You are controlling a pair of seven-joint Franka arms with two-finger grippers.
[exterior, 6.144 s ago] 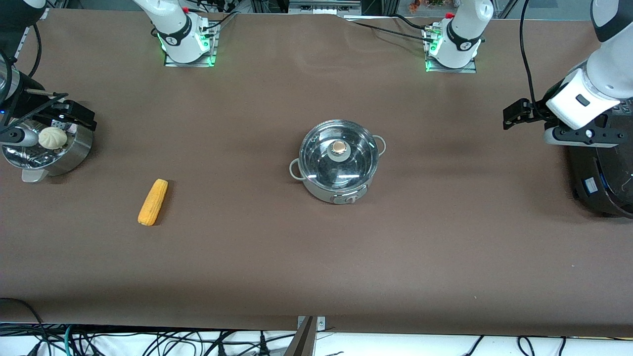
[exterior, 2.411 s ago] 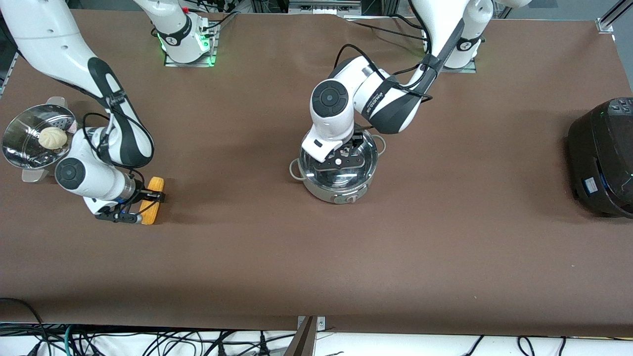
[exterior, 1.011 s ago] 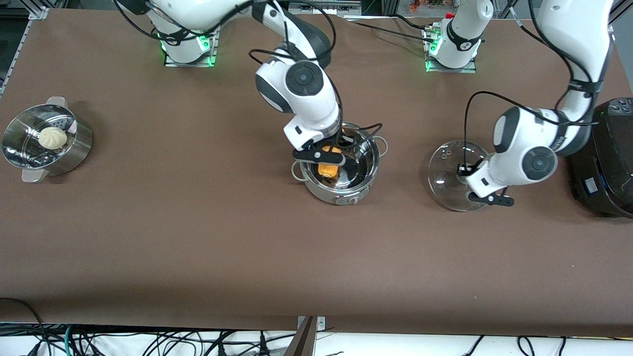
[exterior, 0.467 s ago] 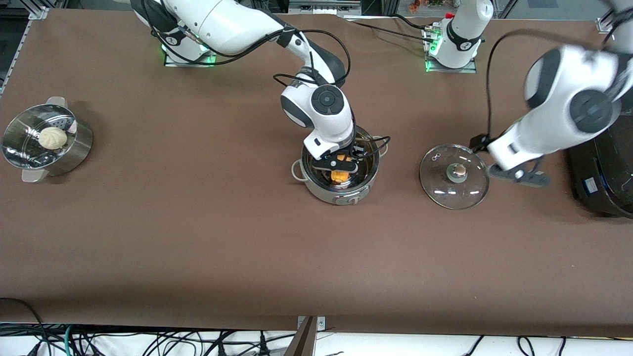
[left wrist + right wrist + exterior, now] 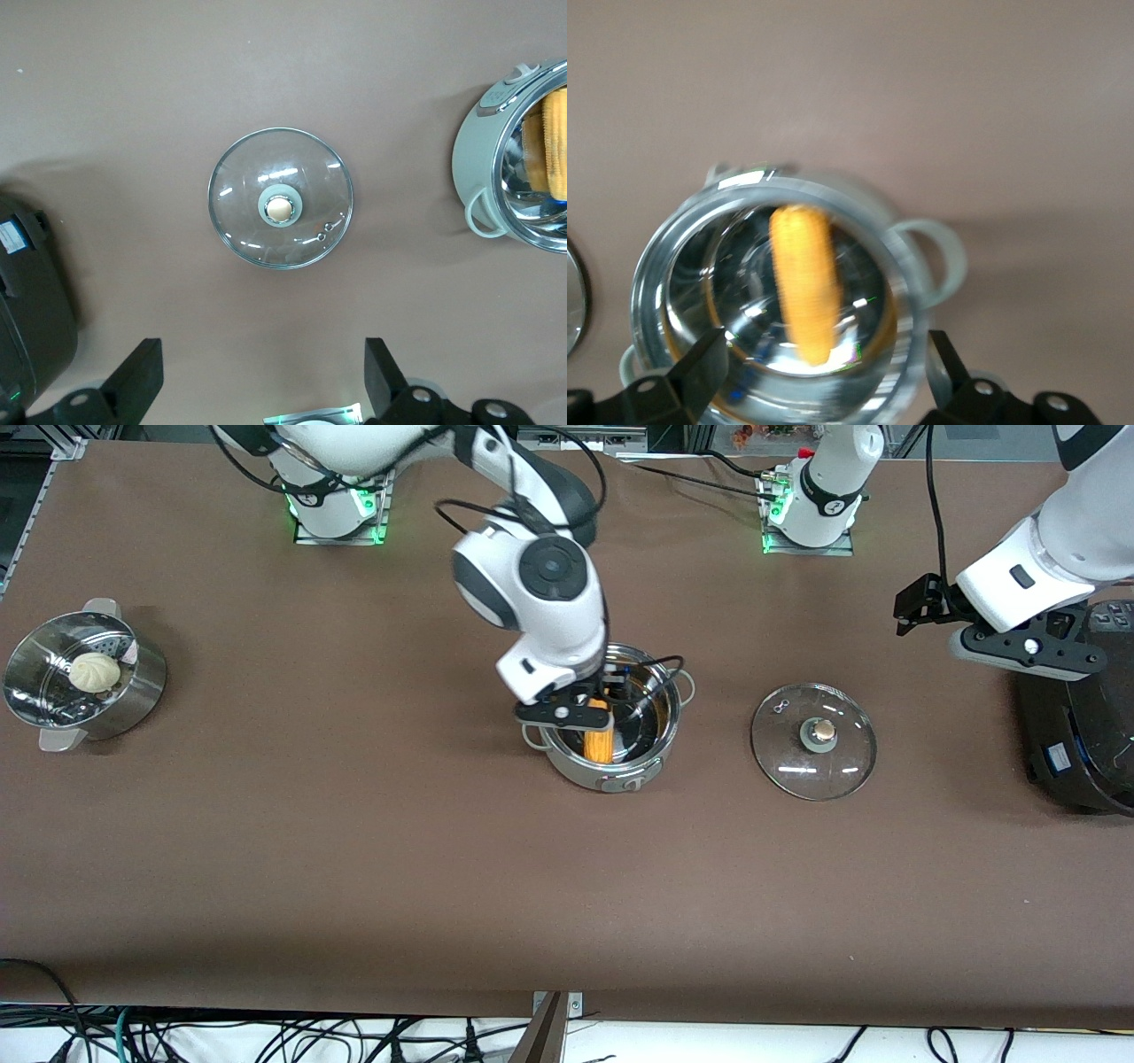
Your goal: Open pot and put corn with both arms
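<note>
The right gripper (image 5: 580, 710) had let go and lifted open-fingered, the corn (image 5: 599, 740) apparently resting below it in the pot (image 5: 611, 726), while the left gripper (image 5: 917, 607), open and empty, had withdrawn from the lid (image 5: 813, 740), so the task looked finished.

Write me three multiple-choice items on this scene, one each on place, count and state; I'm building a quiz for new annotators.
1. Where is the corn cob?
A. in the steel pot
B. on the table
C. in the steamer

2. How many loop handles show on the pot?
A. one
B. two
C. four

3. What state is the glass lid in?
A. on the pot
B. held in a gripper
C. lying on the table

Key: 1 A, the cob lies inside the pot's rim; 2 B, one on each side; 3 C, it rests beside the pot, toward the left arm's end.
</note>
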